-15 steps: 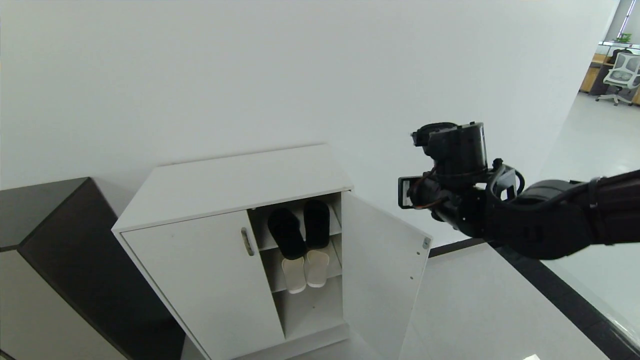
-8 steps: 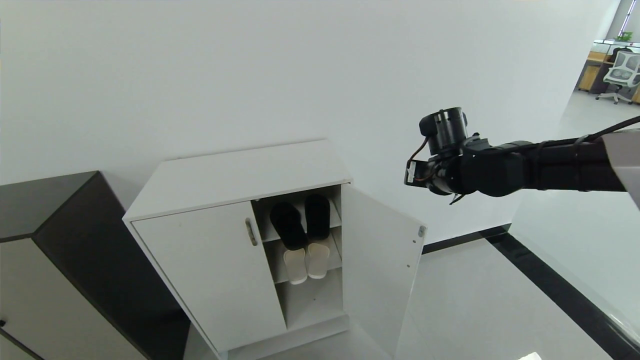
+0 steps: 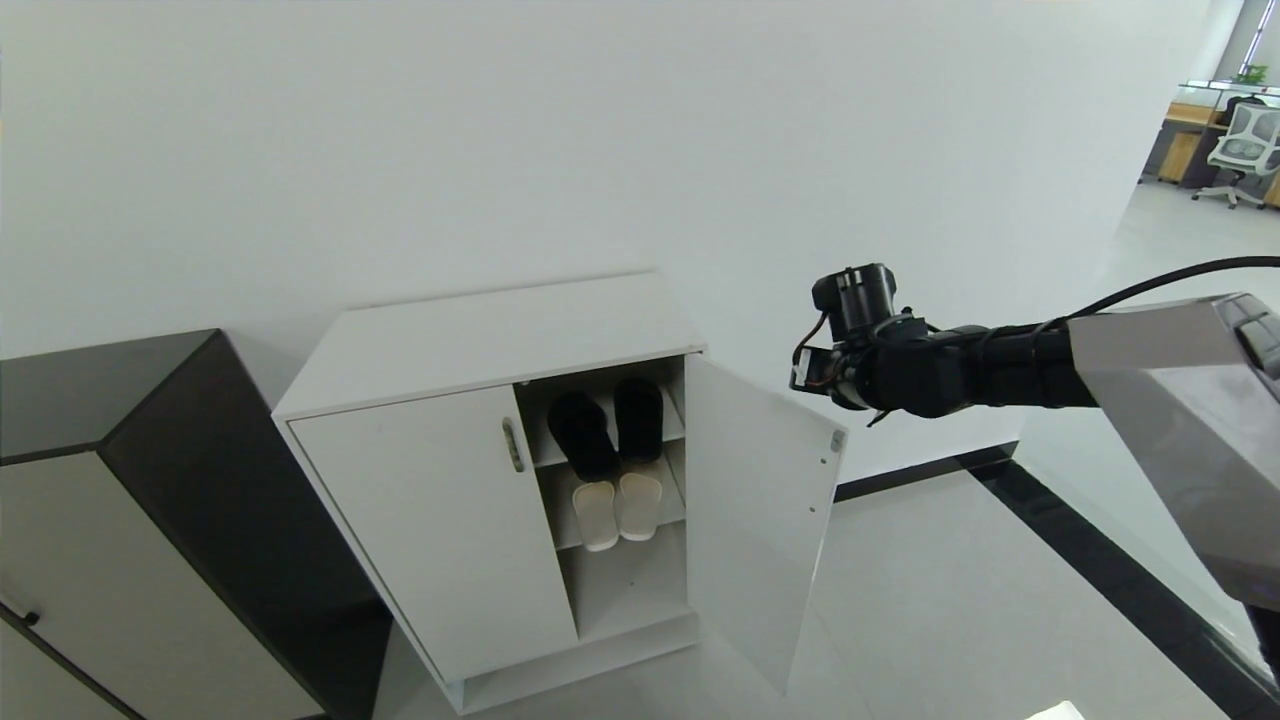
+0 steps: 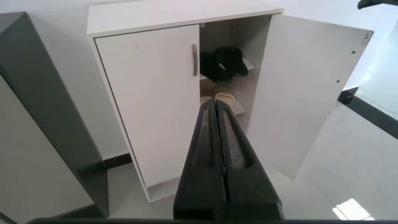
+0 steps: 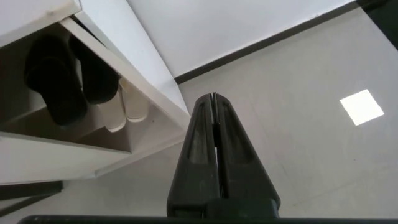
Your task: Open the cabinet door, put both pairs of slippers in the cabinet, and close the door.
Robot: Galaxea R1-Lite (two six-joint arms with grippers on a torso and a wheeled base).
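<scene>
Both pairs sit inside the white two-door cabinet (image 3: pixel 480 335), black slippers (image 3: pixel 605 425) shelved above cream slippers (image 3: pixel 618 508); only closing remains; the right gripper (image 5: pixel 213 96), jaws pressed together, hangs beside the open right-hand door (image 3: pixel 760 520), which wants pushing shut; the left gripper (image 4: pixel 215 102) is likewise closed.

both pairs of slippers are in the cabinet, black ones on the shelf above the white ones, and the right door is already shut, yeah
Not quite. The right door is open, swung out from the cabinet, as the head view shows. The rest holds: the black slippers sit on the shelf above the white slippers.
</scene>
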